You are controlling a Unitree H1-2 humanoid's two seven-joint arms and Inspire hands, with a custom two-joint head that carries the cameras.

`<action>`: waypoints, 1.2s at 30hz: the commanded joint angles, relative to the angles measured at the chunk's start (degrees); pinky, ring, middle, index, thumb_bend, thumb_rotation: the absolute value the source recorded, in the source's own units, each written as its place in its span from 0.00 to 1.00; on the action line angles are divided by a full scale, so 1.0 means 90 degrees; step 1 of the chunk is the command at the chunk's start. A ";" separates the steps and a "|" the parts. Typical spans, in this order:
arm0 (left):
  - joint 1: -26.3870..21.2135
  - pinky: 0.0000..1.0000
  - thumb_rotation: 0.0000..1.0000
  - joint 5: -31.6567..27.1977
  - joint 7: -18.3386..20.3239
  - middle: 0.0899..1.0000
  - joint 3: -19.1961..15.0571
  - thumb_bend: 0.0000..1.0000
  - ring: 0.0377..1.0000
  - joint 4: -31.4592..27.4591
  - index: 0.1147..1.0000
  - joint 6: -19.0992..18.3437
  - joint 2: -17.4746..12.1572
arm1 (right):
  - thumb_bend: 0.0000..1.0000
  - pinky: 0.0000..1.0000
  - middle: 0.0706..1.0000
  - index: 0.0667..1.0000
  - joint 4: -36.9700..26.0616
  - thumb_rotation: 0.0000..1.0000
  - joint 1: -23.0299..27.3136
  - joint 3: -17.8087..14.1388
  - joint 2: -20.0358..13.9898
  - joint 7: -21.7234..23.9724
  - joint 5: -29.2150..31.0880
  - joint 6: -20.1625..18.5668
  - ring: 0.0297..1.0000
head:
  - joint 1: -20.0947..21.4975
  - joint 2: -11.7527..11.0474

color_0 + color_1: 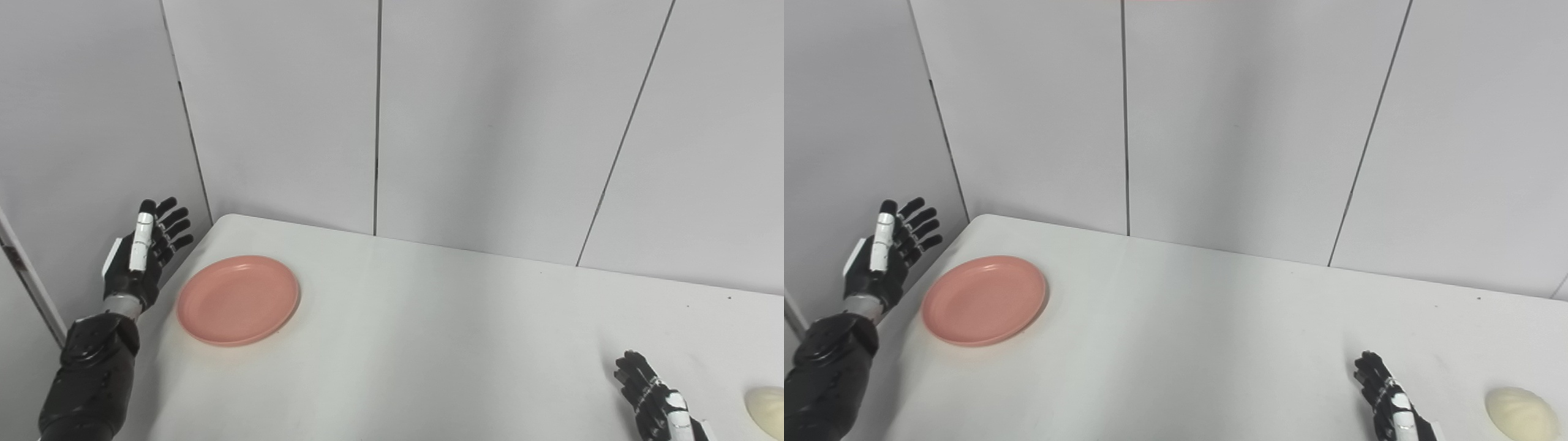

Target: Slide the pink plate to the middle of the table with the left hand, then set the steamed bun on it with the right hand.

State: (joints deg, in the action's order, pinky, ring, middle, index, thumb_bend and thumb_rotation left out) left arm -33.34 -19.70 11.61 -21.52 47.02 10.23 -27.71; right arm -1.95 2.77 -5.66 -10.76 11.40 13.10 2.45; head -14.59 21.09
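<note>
Plate (238, 301) sits on the worktop (429, 343) near its far left corner. Left robot hand (142, 257) hangs just off the left edge, beside the plate, not touching. Over at the near right edge lies the bun (1521, 412), right robot hand (1390, 401) just left of it.

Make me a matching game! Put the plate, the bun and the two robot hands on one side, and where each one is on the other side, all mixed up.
Things:
1. plate
2. bun
3. left hand
4. right hand

Places:
A. near edge of the table, just left of the bun
B. raised beside the table's left edge, fingers spread
C. lying on the table's left side, nothing on it
D. table's near right corner

Pairs: 1-C, 2-D, 3-B, 4-A
</note>
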 commanded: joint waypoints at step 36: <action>0.0399 0.84 0.88 -0.0271 0.0072 0.85 0.0129 0.91 0.87 -0.0772 0.85 -0.0288 0.0600 | 0.71 0.93 0.87 0.87 -0.0337 1.00 -0.0310 -0.0083 -0.0005 -0.0161 0.0100 -0.0253 0.88 | 0.0079 0.0228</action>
State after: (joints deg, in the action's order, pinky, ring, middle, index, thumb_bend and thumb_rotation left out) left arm -28.77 -21.26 10.77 -20.59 41.76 7.67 -22.23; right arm -4.44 0.53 -6.32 -10.75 10.00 13.93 0.48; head -13.89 23.12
